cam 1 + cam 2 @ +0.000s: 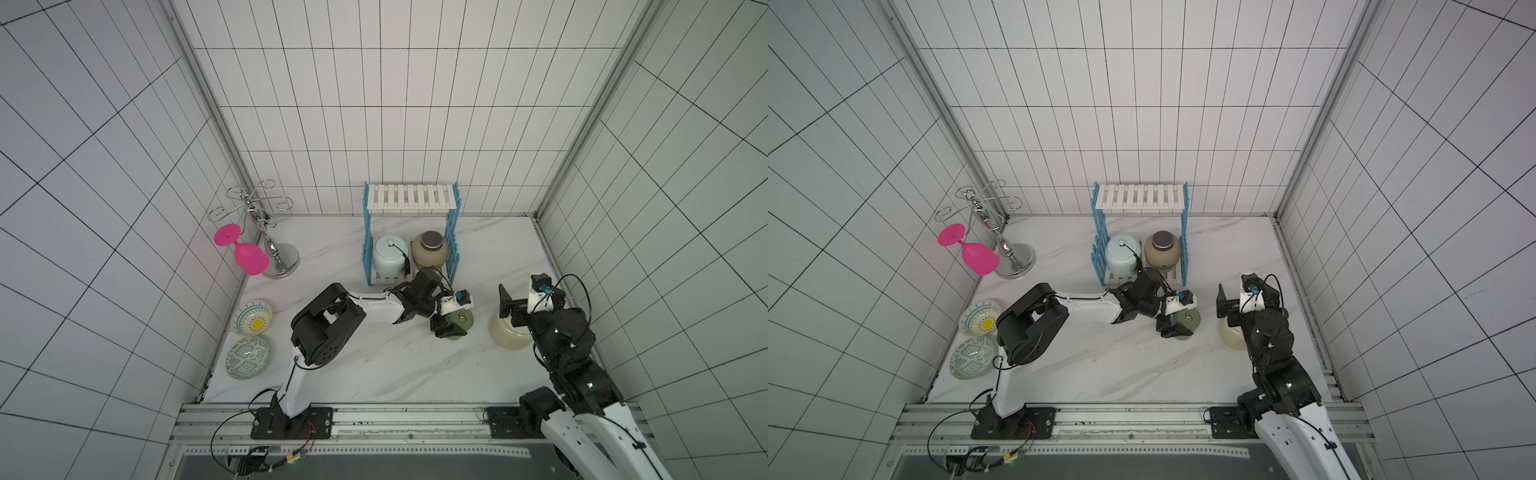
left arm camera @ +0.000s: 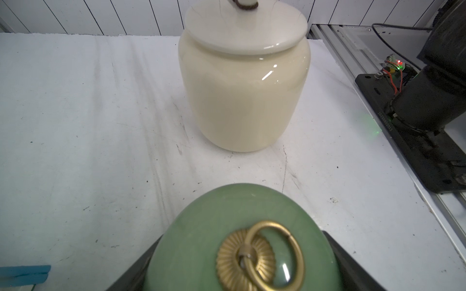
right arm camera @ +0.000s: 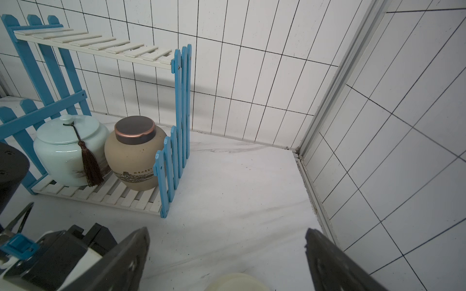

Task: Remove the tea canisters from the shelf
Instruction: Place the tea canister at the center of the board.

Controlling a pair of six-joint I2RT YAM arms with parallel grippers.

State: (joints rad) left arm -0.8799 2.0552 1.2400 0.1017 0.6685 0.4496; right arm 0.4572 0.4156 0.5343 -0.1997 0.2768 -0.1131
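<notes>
My left gripper (image 2: pixel 237 267) is shut on the sage-green canister (image 1: pixel 459 322), which stands on the marble table in front of the shelf (image 1: pixel 409 199), a black finger on each side of it. Just to its right stands the cream jar (image 1: pixel 509 336), lid on. My right gripper (image 3: pixel 225 236) hangs open over that jar, with only its lid (image 3: pixel 237 282) showing between the wide jaws. On the shelf's lower board sit the pale-blue jar with a dark tassel (image 3: pixel 63 148) and the tan jar with a dark lid (image 3: pixel 133 158). The top board is bare.
A chrome glass stand (image 1: pixel 282 257) with a pink goblet (image 1: pixel 247 255) hanging from it stands at the back left. Two patterned bowls (image 1: pixel 251 318) (image 1: pixel 248 357) lie along the left wall. Tiled walls close three sides, and a metal rail (image 1: pixel 374 419) runs along the front.
</notes>
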